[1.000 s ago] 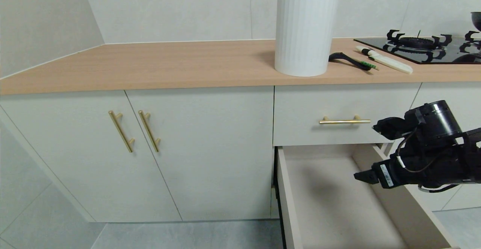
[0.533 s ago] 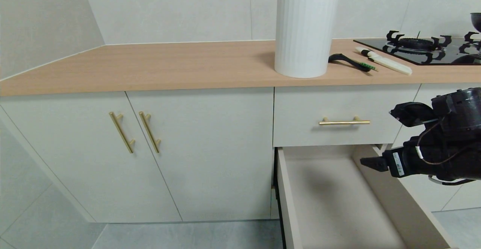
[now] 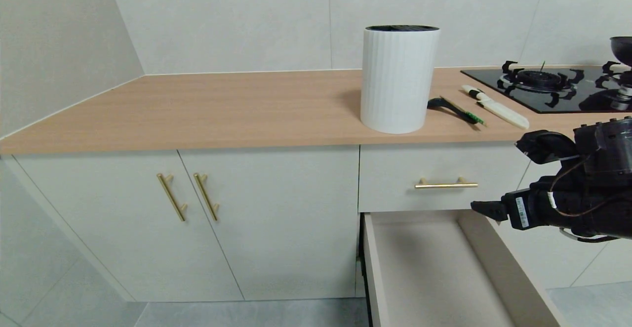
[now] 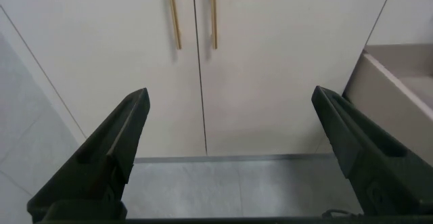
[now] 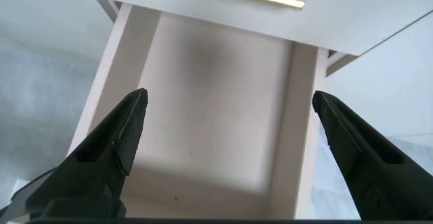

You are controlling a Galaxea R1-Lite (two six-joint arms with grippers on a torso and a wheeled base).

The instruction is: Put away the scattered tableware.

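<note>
On the wooden counter, right of a tall white ribbed holder, lie a black utensil with a green-tipped stick beside it and a white knife. Below them the lower drawer stands pulled out and bare inside, also seen from above as the drawer. My right gripper hangs open over the drawer's right side, holding nothing; in its wrist view the right gripper spans the drawer. My left gripper is open and faces the cabinet doors low down.
A black gas hob sits at the counter's right end. The upper drawer with a gold handle is closed. Two cabinet doors with gold handles lie left of the drawers. Grey floor tiles lie below.
The right gripper rose. The head camera rose, so the counter sits lower in the picture.
</note>
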